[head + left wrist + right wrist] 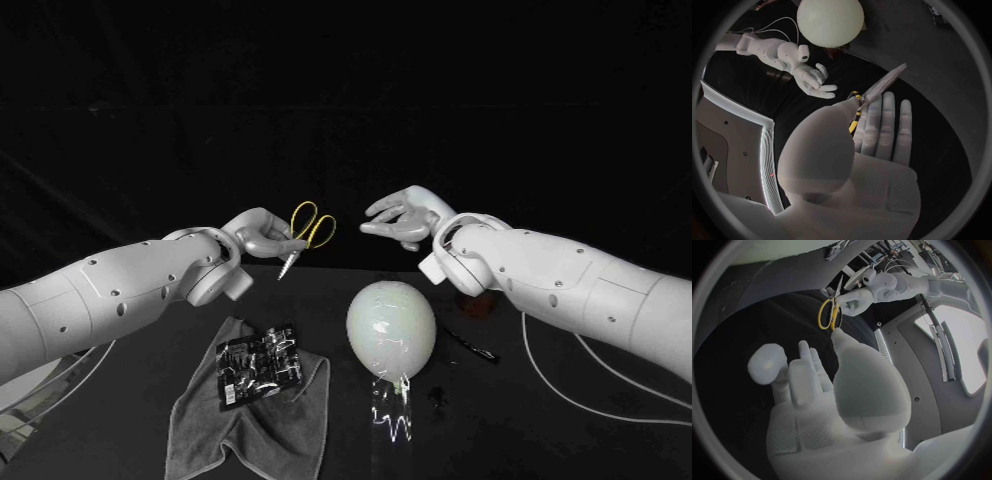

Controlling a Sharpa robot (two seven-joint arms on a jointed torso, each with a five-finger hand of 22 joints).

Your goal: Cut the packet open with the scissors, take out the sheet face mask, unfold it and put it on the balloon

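The left hand [257,236] is raised over the far left part of the table [562,440], with its fingers closed round the scissors [291,258]. It grips them just under the yellow loops, which stand up to the right of the fingers. The blades are together and point down and a little left, clear of the table. In the left wrist view the blades run out past the hand's own fingertips.

The right hand [404,218] hangs in the air to the right of the scissors at about the same height. It has hold of nothing; its fingers are apart and loosely bent, reaching left toward the loops. In the head view there is a gap between them and the loops.

Nearer, below and between the two hands, the balloon [391,328] lies on the table. It is pale and egg-shaped, lying lengthwise from far to near with its knot at the near end. Left of it, close but apart, the packet [260,366] lies flat, dark with pale print. Whether it has been cut I cannot tell. It rests on a grey cloth [216,430] that spreads toward the near edge. Just right of the balloon a black pen [470,346] lies aslant on the table, not touching it. Farther right, under the right wrist, sits a small reddish thing [479,300], mostly hidden
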